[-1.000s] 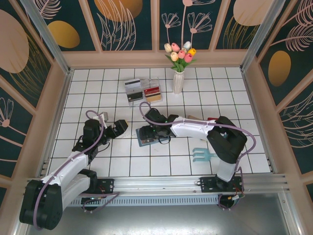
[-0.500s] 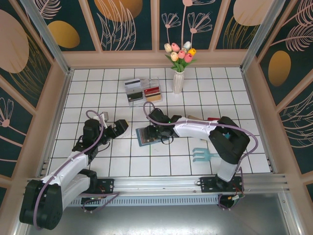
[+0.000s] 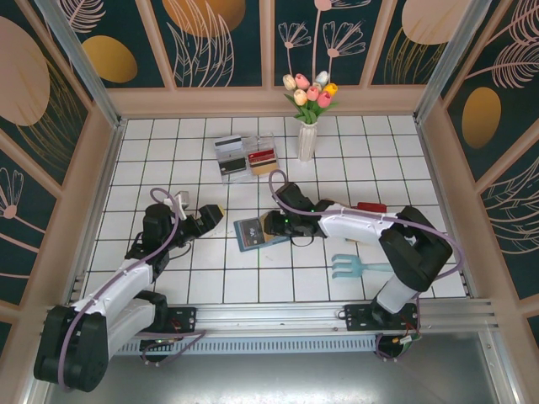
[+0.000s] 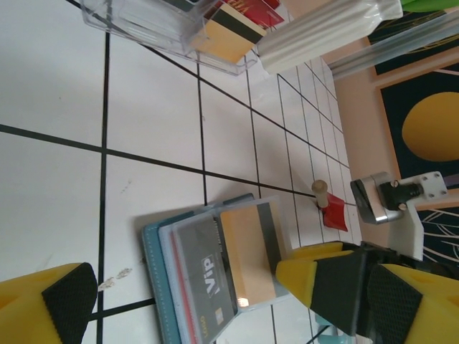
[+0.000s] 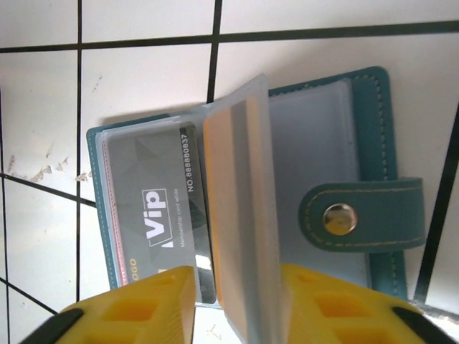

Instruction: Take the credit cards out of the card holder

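While my right jaws straddle the upright clear sleeve holding the tan-gold card (image 5: pixel 231 186), I cannot tell whether they grip it. My left jaws are spread wide and hold nothing, near the card holder (image 5: pixel 362 215). It lies open on the tiled counter (image 3: pixel 168 168), centre field, with the grey card (image 5: pixel 154 208) in its slot.
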